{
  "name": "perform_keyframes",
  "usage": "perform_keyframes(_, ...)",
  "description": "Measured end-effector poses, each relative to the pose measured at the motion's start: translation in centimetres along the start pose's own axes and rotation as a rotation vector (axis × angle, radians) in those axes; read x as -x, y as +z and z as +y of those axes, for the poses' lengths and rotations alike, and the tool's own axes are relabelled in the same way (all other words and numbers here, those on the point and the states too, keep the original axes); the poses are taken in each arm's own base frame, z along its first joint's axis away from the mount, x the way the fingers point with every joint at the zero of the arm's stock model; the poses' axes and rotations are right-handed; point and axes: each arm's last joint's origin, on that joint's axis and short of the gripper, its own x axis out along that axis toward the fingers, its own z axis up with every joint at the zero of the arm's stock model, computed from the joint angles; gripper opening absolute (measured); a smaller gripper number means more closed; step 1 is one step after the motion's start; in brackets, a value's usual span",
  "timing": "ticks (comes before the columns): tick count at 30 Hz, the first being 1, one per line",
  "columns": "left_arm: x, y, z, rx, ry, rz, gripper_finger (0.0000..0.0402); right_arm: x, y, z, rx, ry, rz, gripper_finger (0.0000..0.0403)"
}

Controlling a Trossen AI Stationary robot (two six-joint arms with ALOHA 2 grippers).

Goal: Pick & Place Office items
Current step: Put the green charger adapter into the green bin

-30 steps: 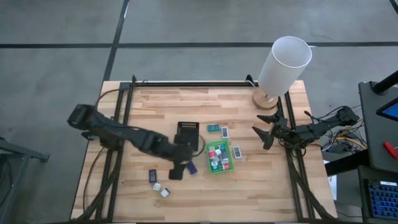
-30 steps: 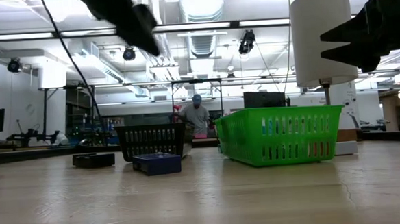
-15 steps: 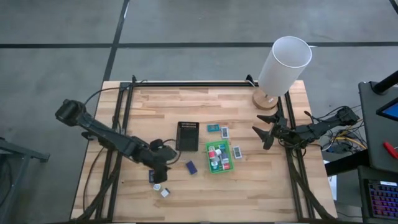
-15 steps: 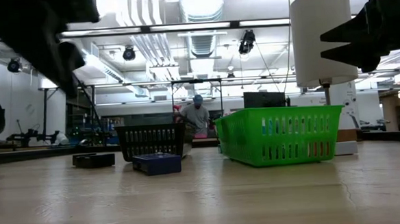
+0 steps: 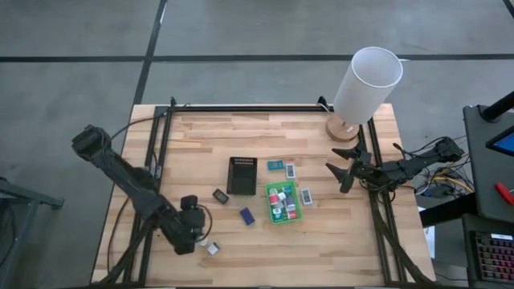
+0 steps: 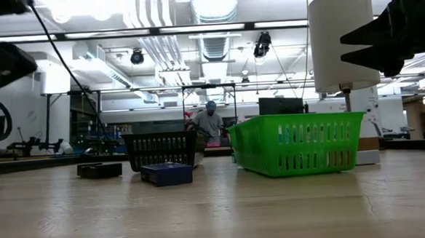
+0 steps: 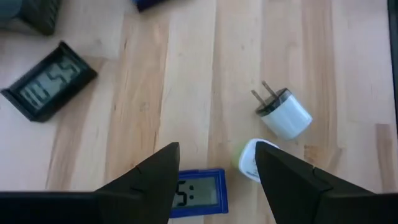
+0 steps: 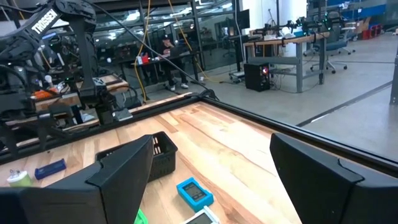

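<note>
Table (image 5: 321, 152) first: wood top w/ a white lamp (image 5: 365, 84) at the far right corner, green tray (image 5: 282, 217) mid-table already holding several small items, black tray (image 5: 241, 175) just beside it on its left. Biggest change vs 1 s ago: left arm (image 5: 128, 181) has swung off the tray area toward the near-left of the table, and a small black clock (image 5: 220, 195) now lies on the wood beside the black tray, apart from it — prob. set down or dropped short, so it's not placed yet. Left gripper (image 7: 216, 163) now hangs low over the near-left cluster, fingers spread & empty, straddling a blue clock (image 7: 198, 194); a white plug (image 7: 283, 114) and a second white piece (image 7: 254, 160) lie just beside. Looks like next pick = blue clock. A dark blue block (image 5: 247, 215) sits loose between arm & green tray; more packets around the tray. Right gripper (image 5: 343, 168) waits at the right edge, unchanged, fingers apart, holding nothing.
</note>
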Motion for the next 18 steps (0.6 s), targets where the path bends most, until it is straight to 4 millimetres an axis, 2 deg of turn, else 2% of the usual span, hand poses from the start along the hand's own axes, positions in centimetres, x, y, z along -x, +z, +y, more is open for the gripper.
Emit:
perform_keyframes(8, 0.5, -1.2, -1.9, -0.104, -0.075, -0.028, 0.0218, 0.0, 0.0, 0.0, 0.0, 0.0, 0.0, 0.0326)
perform_keyframes(18, 0.7, -1.3, -2.4, -0.216, -0.108, -0.056, 0.0218, 0.0, 0.0, 0.0, 0.0, 0.0, 0.0, 0.0318)
